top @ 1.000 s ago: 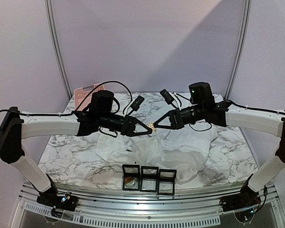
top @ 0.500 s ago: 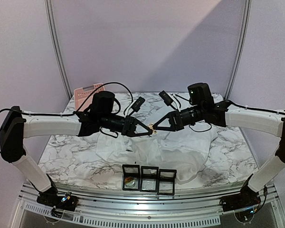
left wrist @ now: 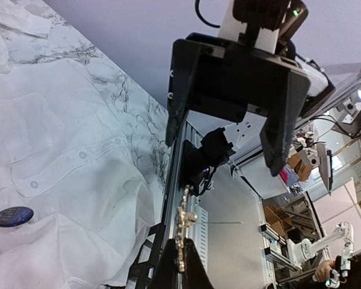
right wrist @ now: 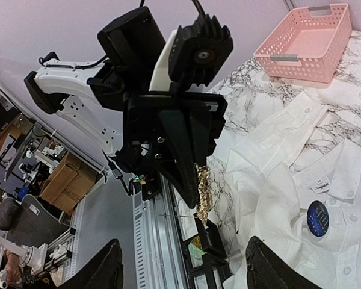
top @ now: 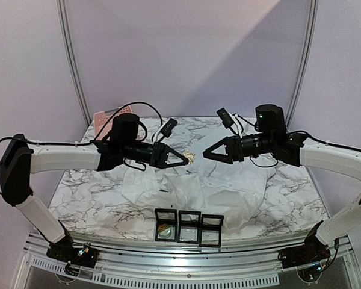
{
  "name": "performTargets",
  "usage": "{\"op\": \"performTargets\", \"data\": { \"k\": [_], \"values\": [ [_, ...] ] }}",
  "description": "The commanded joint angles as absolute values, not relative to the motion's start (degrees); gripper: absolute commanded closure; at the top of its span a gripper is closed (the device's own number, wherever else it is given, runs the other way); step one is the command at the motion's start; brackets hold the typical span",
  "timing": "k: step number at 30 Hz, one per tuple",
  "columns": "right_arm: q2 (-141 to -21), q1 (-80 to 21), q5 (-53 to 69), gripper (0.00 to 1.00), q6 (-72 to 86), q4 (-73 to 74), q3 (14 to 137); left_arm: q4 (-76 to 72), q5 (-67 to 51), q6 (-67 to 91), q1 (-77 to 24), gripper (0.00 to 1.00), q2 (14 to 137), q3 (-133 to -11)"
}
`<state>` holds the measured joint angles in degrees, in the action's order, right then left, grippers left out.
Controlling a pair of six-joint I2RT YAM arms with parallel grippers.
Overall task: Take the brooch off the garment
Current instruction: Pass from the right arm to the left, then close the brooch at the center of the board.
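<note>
The small gold brooch (top: 191,158) hangs in the air above the table, pinched at one end by my left gripper (top: 185,161), which is shut on it. In the left wrist view the brooch (left wrist: 184,221) sticks up from between my fingertips (left wrist: 171,256), its thin pin pointing sideways. My right gripper (top: 207,155) is open and a short way to the right of the brooch, touching nothing. The right wrist view shows the brooch (right wrist: 203,186) dangling from the left gripper (right wrist: 189,162). The white garment (top: 198,186) lies crumpled on the marble table beneath both grippers.
A pink basket (top: 111,116) stands at the back left of the table (top: 78,192). Three black-framed display boxes (top: 189,226) sit in a row at the front edge; the left one holds something gold. A round blue label (right wrist: 317,218) is on the garment.
My right gripper opened, let go of the brooch and drew back to the right. My left gripper closed on the brooch and shifted slightly left.
</note>
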<state>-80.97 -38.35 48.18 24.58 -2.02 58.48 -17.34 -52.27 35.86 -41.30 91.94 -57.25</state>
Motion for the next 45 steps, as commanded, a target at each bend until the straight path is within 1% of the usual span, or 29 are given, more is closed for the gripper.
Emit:
{"op": "performTargets", "data": {
  "k": [1, 6, 13, 22, 27, 36, 41, 45],
  "values": [
    [-79.24, -38.39, 46.8, 0.3, 24.0, -3.64, 56.38, -18.57, -55.91, 36.61, -39.99, 1.0, 91.24, -57.72],
    [-80.63, -39.81, 46.71, 0.27, 22.56, -2.12, 57.04, -18.55, -58.28, 37.35, -39.99, 1.0, 91.58, -58.4],
    [-83.14, -42.2, 46.13, 0.26, 21.28, -0.76, 58.56, -18.72, -60.16, 37.79, -39.99, 1.0, 91.25, -58.8],
    [-85.65, -43.59, 45.52, 0.31, 20.84, -0.74, 60.69, -19.21, -60.82, 38.4, -39.99, 1.0, 91.24, -58.75],
    [-87.04, -44.45, 44.92, 0.31, 20.11, -0.39, 61.61, -19.82, -60.88, 38.88, -40.08, 1.0, 91.55, -58.62],
    [-88.97, -44.98, 45.66, 0.42, 19.95, -0.94, 62.94, -20.39, -61.0, 39.29, -40.08, 1.0, 91.58, -58.45],
    [-89.1, -44.95, 46.27, 0.53, 20.32, -2.01, 62.91, -20.48, -61.43, 39.29, -40.16, 1.0, 91.72, -58.45],
    [-89.38, -44.86, 47.22, 0.59, 20.81, -2.78, 63.03, -20.58, -61.79, 39.33, -40.4, 1.0, 91.7, -58.46]
  ]
}}
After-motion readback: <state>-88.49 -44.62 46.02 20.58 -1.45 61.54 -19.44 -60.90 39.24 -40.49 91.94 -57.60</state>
